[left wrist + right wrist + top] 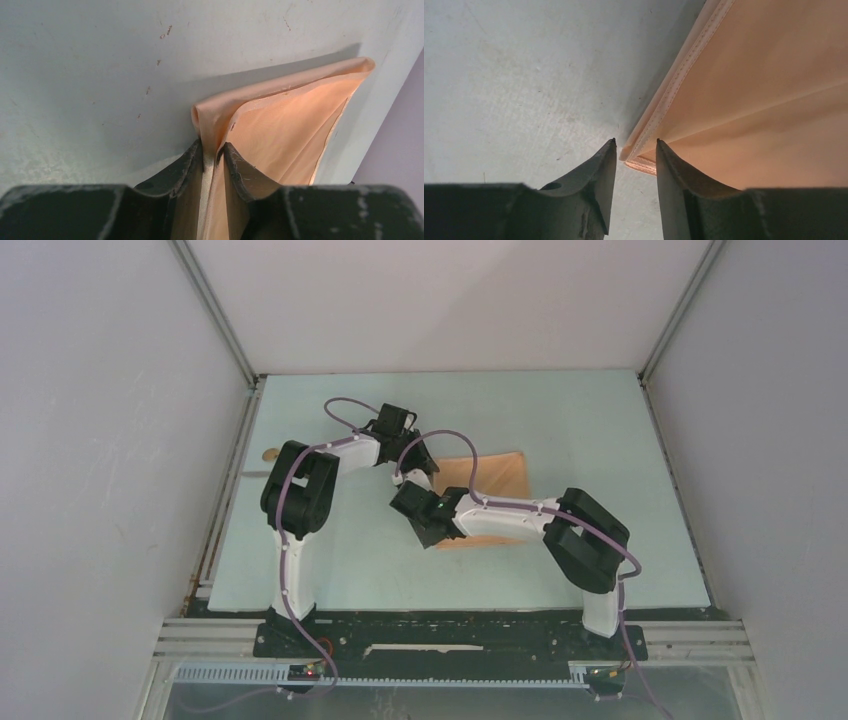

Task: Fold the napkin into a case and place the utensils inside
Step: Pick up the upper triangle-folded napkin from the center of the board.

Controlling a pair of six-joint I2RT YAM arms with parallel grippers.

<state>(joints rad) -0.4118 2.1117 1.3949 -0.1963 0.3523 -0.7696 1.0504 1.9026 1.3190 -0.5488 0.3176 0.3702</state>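
Pale table [600,420] carries the napkin [280,125] at centre; my left gripper [213,145] pinches its lifted fold for folding, my right gripper [636,145] straddles a hemmed corner, grip not confirmable.

We see the napkin [500,475] lying on the table [330,560], just toward three o'clock from its middle. The left gripper [212,147] sits at the napkin's ten o'clock corner, with a fold of cloth between its fingers. The right gripper [636,146] sits at the seven o'clock corner, one finger on either side of it. A small round piece [268,453] lies at the table's nine o'clock edge, well apart from the napkin.
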